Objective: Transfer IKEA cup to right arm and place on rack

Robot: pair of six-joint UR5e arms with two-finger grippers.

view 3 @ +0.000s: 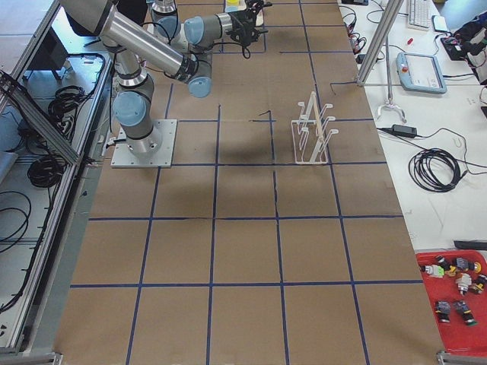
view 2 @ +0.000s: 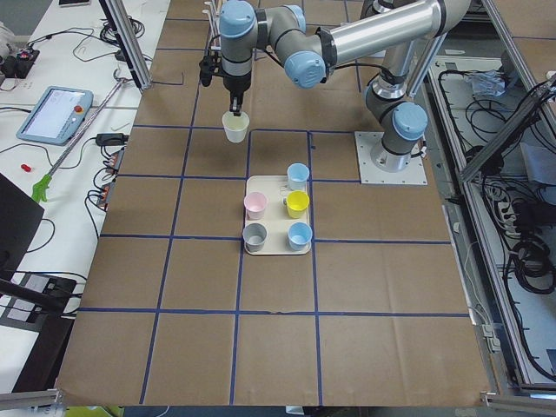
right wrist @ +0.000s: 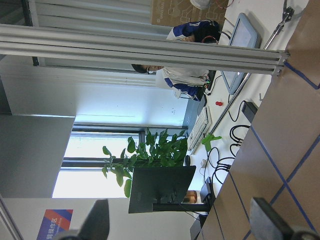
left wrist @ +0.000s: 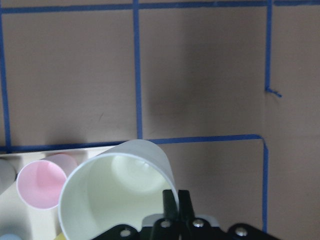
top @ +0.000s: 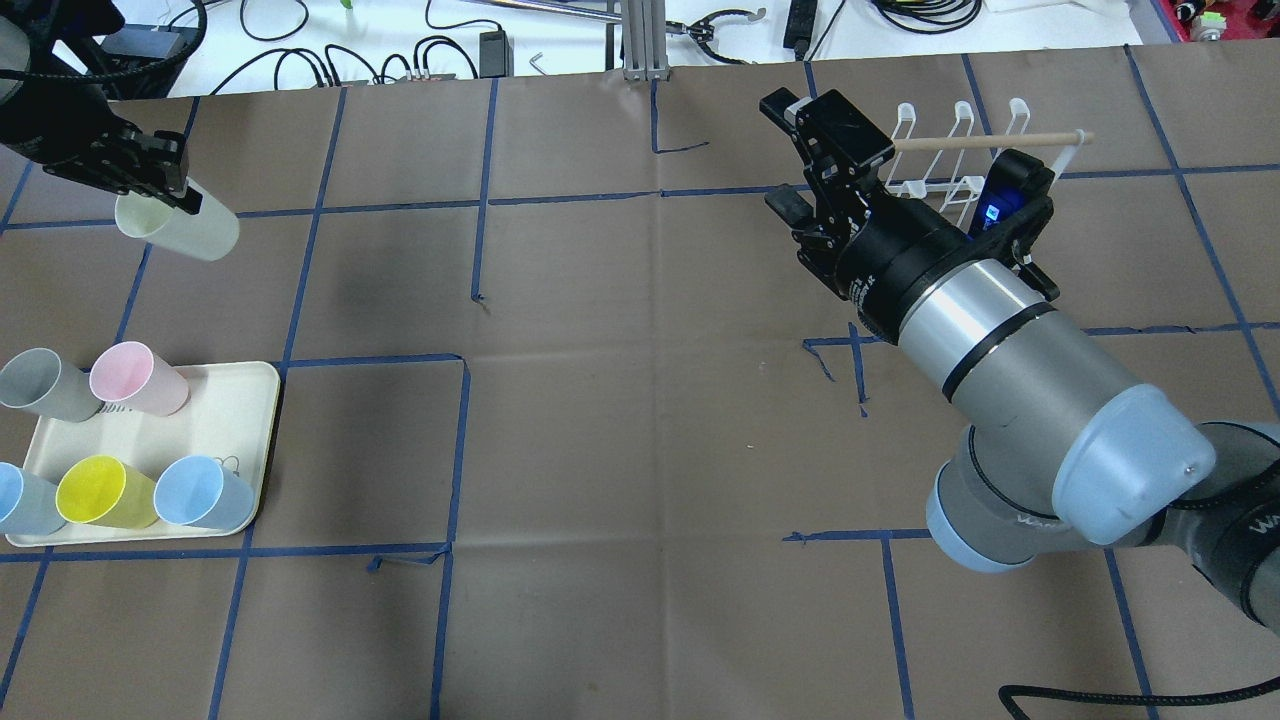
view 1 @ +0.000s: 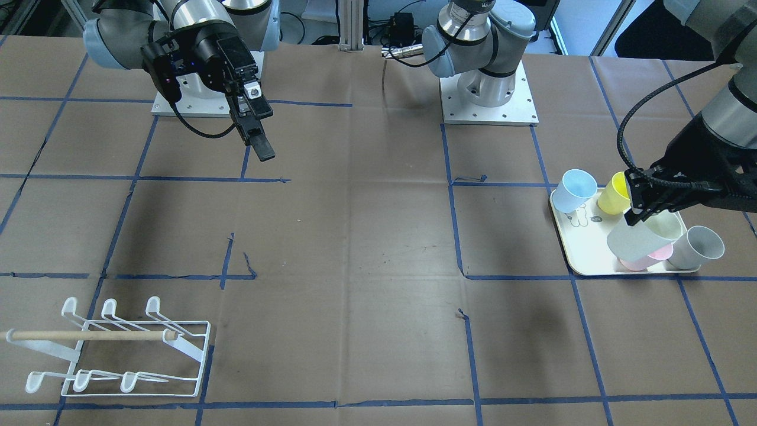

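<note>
The task is at an early stage: the pick-up is done and everything after it is left. The left gripper point(left wrist: 177, 200) has its fingers closed on the rim of the pale IKEA cup point(top: 185, 228), one finger inside the wall and one outside, and it holds the cup tilted in the air, lifted off the cream tray point(top: 235, 420) and near that tray's edge. The other cups (grey, pink, yellow and two blue) stand on the tray. The right arm point(top: 1000, 330) is well apart from the cup, on the other side of the bench point(top: 640, 400). The right gripper point(top: 790, 152) is spread wide and holds nothing, and its wrist view shows only the room beyond its two fingers. The rack point(view 1: 89, 335) stands at the far right part of the bench with all its pegs bare. By my reading the handover has not begun: the arms must meet, the right gripper must take the cup, and then the cup goes onto a peg.
</note>
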